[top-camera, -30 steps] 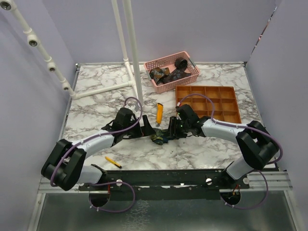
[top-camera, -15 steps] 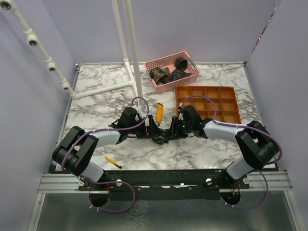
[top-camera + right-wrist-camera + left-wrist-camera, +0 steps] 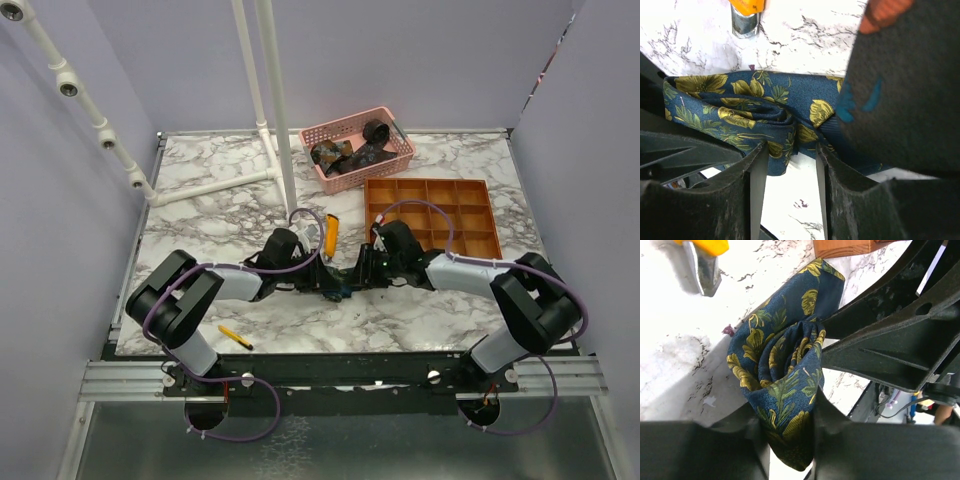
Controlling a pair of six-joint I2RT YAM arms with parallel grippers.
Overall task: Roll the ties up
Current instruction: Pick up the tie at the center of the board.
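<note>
**Fig.** Near → far; all places ref. the knife.

**(a)** Pencil: nearest item, well to the near-left of the knife, apart from all else.

**(b)** My L claw: narrow, nipped on the lower edge of the tie. My R claw: partly open, w/ its fingers apart at the edge of the same tie. Tie = navy w/ yellow-green leaves, part-wound into a loose coil, just on the near side of the knife. Whether it touches the table, I can't tell.

**(c)** Tray: right of the knife, slightly beyond it.

**(d)** Basket: well beyond the knife, other ties inside.

**Handling (my est.):** fabric light, soft, prob. slick; coil likely springs open if let go. Best hold = outer wrap + loose tail, pinched flat, not the core.
</note>
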